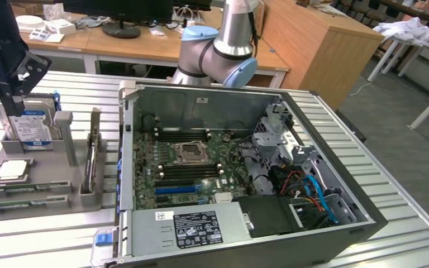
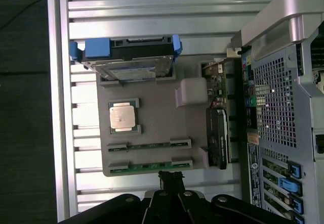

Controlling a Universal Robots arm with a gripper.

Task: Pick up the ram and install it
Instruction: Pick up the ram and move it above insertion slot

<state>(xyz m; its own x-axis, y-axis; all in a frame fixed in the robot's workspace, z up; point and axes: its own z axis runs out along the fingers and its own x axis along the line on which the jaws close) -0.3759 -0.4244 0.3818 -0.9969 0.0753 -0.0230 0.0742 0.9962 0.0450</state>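
Two ram sticks, narrow green boards, stand on edge in slots along one edge of the grey holder [image 1: 51, 195]: one ram stick [image 1: 22, 190] [image 2: 149, 145] and a second [image 1: 13, 205] [image 2: 147, 166]. My gripper [image 1: 7, 103] [image 2: 169, 177] hangs above the holder with its black fingers shut together and nothing between them. In the wrist view its tip sits just off the outer ram stick. The open computer case [image 1: 334, 184] shows the motherboard with black memory slots [image 1: 188, 134] beside the CPU socket [image 1: 189, 152].
The holder also carries a blue-labelled hard drive [image 1: 29, 127] [image 2: 129, 67] standing upright, a square silver CPU [image 1: 13, 169] [image 2: 122, 117] and an upright card [image 1: 92, 156]. The case wall [image 2: 283, 82] rises close beside the holder. Everything rests on a slatted metal table [image 1: 393, 167].
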